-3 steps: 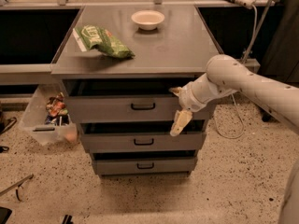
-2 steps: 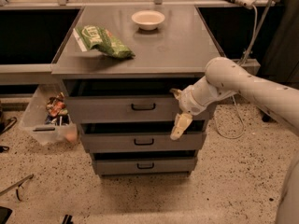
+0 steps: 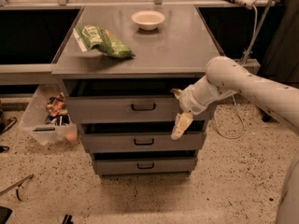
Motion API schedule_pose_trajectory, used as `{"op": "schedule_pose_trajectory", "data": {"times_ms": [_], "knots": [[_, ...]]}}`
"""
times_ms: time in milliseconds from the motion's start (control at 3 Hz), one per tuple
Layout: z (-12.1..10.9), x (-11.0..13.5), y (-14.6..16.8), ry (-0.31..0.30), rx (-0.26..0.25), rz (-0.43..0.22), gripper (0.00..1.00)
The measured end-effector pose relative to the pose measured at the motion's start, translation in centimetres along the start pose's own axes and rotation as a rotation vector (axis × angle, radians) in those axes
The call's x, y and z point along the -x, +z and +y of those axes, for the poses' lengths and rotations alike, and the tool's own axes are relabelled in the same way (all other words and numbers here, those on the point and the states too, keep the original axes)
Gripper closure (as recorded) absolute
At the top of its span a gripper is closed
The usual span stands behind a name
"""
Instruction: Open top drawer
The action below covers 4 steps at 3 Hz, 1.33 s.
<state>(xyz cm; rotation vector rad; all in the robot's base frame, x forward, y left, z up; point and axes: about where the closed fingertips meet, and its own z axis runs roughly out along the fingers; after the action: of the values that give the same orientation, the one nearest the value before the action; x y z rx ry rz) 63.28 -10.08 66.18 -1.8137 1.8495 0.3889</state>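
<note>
The top drawer (image 3: 107, 110) is the widest of three grey drawers under the grey counter, with a small black bar handle (image 3: 143, 107). It stands a little way out, with a dark gap above its front. My gripper (image 3: 179, 109) is in front of the right end of this drawer front, to the right of the handle and not on it. It is open: one pale finger (image 3: 181, 125) hangs down over the gap above the middle drawer (image 3: 112, 142), and the other tip shows near the drawer's top edge.
On the counter (image 3: 177, 45) lie a green snack bag (image 3: 103, 40) and a white bowl (image 3: 148, 19). The bottom drawer (image 3: 117, 165) is the narrowest. A clear bin of snacks (image 3: 49, 115) stands on the floor at the left. A cable (image 3: 236, 125) hangs at the right.
</note>
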Motion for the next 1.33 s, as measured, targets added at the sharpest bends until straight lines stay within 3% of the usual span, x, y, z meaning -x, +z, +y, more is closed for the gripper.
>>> {"op": "schedule_pose_trajectory", "data": {"times_ms": [1333], "knots": [[0.18,0.65,-0.16,0.06,0.057,-0.014,0.0]]}}
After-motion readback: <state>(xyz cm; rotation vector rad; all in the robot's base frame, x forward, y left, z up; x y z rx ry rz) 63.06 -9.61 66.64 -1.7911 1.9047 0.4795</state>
